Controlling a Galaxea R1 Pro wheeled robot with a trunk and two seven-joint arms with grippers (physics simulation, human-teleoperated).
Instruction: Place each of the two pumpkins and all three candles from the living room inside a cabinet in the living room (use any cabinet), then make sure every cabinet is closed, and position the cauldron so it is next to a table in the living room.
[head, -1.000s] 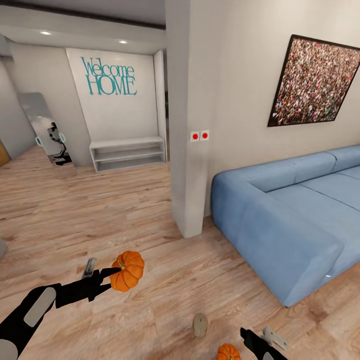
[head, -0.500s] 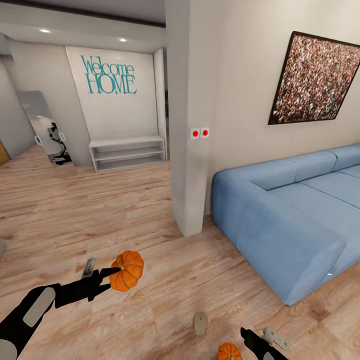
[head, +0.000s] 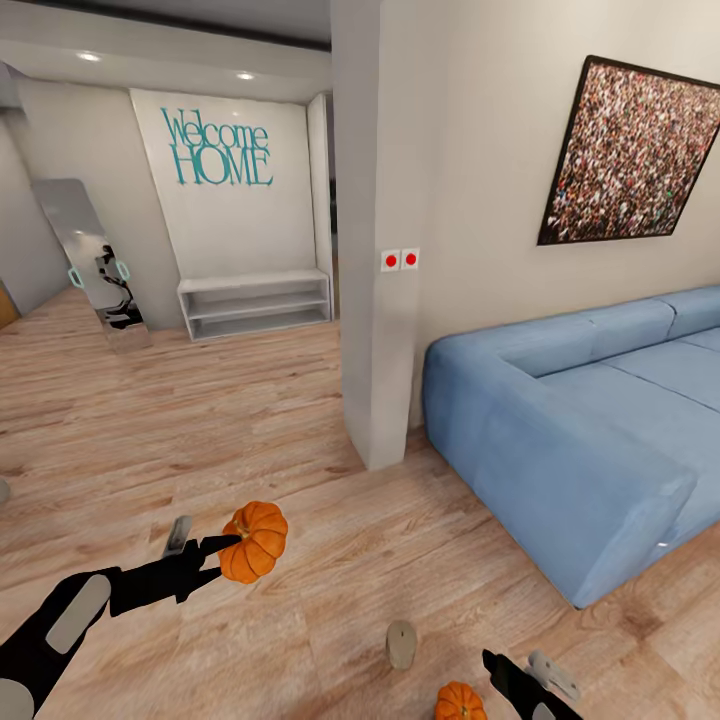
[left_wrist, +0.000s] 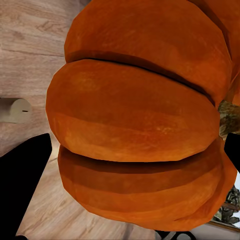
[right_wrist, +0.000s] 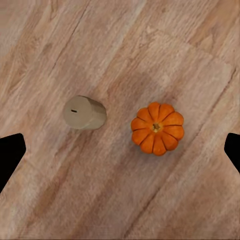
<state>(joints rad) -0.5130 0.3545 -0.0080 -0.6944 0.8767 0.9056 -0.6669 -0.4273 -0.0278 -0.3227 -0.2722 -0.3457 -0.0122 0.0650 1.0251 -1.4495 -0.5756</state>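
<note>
The left gripper (head: 225, 553) is clamping one pumpkin (head: 255, 541) out in front of the robot, holding it up above the wooden floor (head: 200, 420), and in the left wrist view that pumpkin (left_wrist: 145, 115) is sitting right between the dark fingers (left_wrist: 22, 170), ribs and stem side plainly showing. Low on the robot's right, the right gripper (head: 525, 685) is hanging over the floor with its fingers spread wide apart and nothing between them. Just beside it, a second pumpkin (head: 459, 702) is resting on the boards, stem up, and a stubby tan candle (head: 401, 645) is standing near it, the two close but not touching; the right wrist view is looking straight down on that pumpkin (right_wrist: 157, 128) and candle (right_wrist: 85, 112). A blue sofa (head: 580, 420) is lining the wall on the right, a white pillar (head: 375, 250) is rising ahead, and a white shelf (head: 255, 305) is sitting under teal lettering in the hall beyond.
</note>
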